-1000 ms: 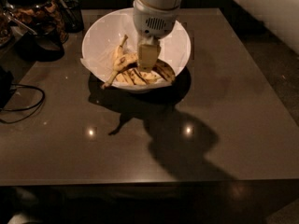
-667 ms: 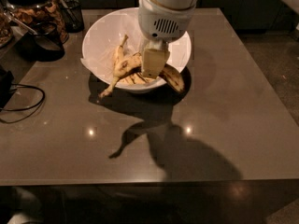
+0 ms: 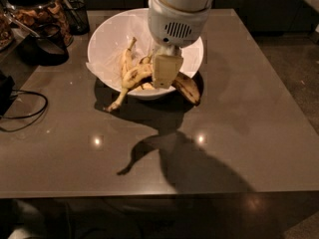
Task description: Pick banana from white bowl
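While the white bowl (image 3: 95,43), lined with crinkled paper (image 3: 110,36), keeps a paler banana (image 3: 127,59) in its left half, the gripper (image 3: 163,81) hangs over the bowl's front part, clamped on the middle of the mottled banana (image 3: 187,87). That banana's stem tip and dark end both jut out past the front rim. The arm's white wrist housing (image 3: 178,19) hides the bowl's right interior. On the dark table (image 3: 244,113), a lidded glass jar (image 3: 35,9) stands to the bowl's left, and a black cable (image 3: 25,114) lies near the left edge.
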You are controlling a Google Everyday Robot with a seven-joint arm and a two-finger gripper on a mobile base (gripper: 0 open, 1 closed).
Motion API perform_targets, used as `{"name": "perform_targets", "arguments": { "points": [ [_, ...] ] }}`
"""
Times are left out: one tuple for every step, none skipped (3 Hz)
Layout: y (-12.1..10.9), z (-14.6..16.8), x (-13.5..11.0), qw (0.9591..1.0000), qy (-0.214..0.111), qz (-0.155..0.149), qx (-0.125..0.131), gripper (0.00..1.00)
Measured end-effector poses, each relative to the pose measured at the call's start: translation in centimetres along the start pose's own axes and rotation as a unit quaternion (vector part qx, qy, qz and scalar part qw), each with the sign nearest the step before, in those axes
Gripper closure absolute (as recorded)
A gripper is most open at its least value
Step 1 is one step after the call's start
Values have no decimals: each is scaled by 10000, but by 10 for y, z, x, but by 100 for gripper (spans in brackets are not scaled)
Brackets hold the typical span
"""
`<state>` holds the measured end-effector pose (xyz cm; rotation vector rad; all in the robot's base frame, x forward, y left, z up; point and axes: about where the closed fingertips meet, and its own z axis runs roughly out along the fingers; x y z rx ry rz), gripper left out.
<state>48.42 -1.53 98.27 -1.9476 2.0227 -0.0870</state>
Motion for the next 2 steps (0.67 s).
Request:
{"name": "perform_targets", "arguments": {
  "points": [
    [40, -33, 10, 9994, 290, 111, 144, 100],
    [41, -35, 10, 9994, 289, 113, 156, 100]
  ]
}}
